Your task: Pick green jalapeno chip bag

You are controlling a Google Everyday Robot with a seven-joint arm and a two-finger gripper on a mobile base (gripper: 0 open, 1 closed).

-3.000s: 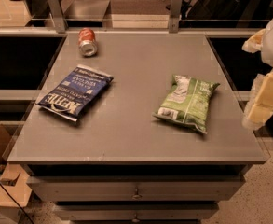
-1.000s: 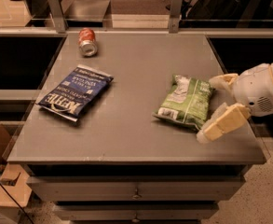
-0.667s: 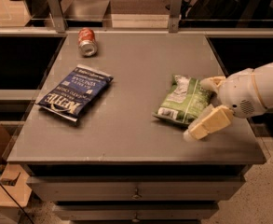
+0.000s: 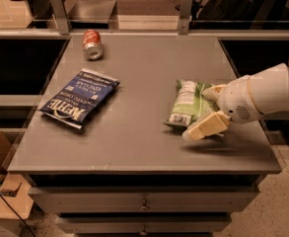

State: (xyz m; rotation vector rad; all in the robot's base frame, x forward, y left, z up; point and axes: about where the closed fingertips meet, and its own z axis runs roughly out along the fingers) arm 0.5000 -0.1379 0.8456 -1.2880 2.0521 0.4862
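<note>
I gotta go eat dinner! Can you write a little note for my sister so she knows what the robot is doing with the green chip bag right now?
The gripper is open, low over the right side of the table, with one finger on each side of the green jalapeno chip bag's right end.
The bag lies flat on the table, not lifted.
The dark blue chip bag and red can sit to the left, apart from it.
Done: gripper brought to the bag.
Left: close the fingers, then lift.

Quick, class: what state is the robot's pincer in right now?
Pincer: open, straddling the right edge of the green jalapeno chip bag, not yet gripping.
</note>
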